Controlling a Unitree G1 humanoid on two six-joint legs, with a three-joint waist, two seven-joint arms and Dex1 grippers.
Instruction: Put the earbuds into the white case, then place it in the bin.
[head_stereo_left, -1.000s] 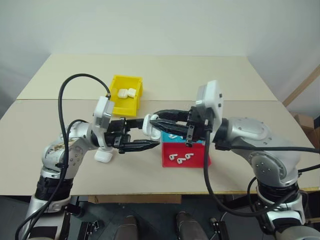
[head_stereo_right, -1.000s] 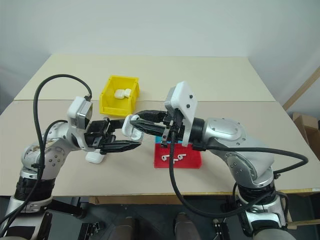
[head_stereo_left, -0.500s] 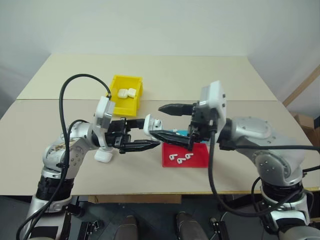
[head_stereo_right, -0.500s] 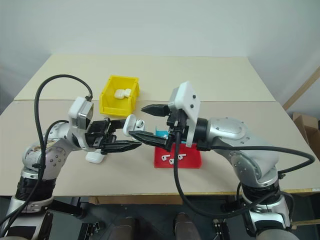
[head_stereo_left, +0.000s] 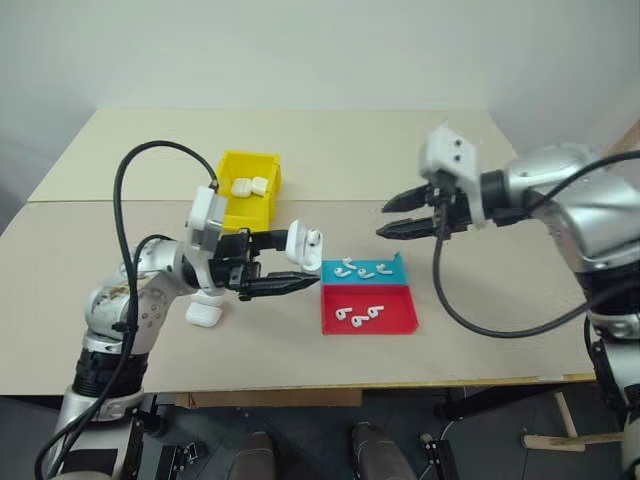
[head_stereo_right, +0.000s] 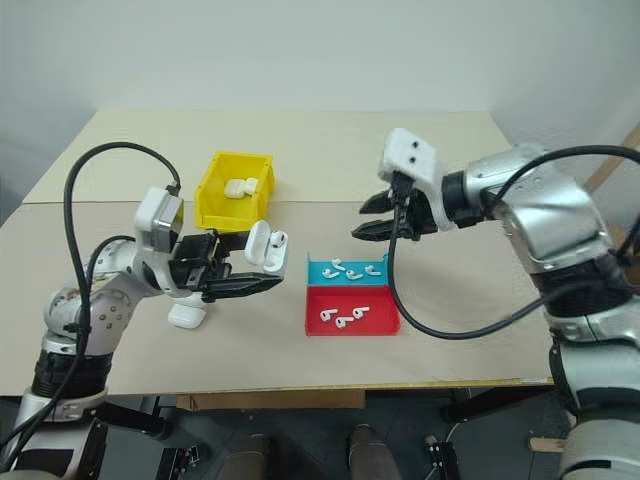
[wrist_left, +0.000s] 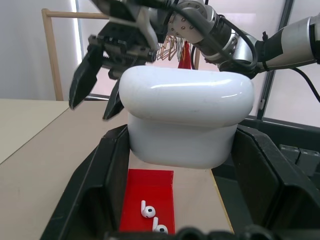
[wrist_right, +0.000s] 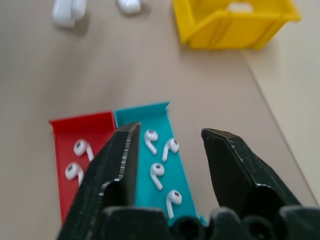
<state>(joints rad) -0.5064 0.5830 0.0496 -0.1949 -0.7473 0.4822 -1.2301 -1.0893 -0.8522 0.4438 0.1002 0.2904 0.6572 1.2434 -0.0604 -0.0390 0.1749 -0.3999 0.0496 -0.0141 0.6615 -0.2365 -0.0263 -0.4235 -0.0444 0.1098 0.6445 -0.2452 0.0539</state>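
Note:
My left gripper (head_stereo_left: 301, 262) is shut on the white case (head_stereo_left: 303, 246), held above the table with its lid hinged open; the left wrist view has the case (wrist_left: 185, 115) wedged between the two black fingers. Off to the right, my right gripper (head_stereo_left: 383, 218) hangs open and empty in the air, above the far side of the trays. Several earbuds (wrist_right: 161, 157) lie in the blue tray (head_stereo_left: 392, 267) and three more earbuds (head_stereo_left: 358, 313) in the red tray (head_stereo_left: 395, 318). The yellow bin (head_stereo_left: 262, 205) stands behind the left gripper.
Two white cases (head_stereo_left: 250, 185) lie inside the bin. Two more white cases sit on the table by my left gripper, one partly hidden beneath it. The beige table (head_stereo_left: 480, 280) has bare surface right of the trays and behind them.
My right gripper has let go of the case's lid, opened and swung away to the right and farther back, over the trays. The left gripper has kept still, holding the case, whose lid is now open.

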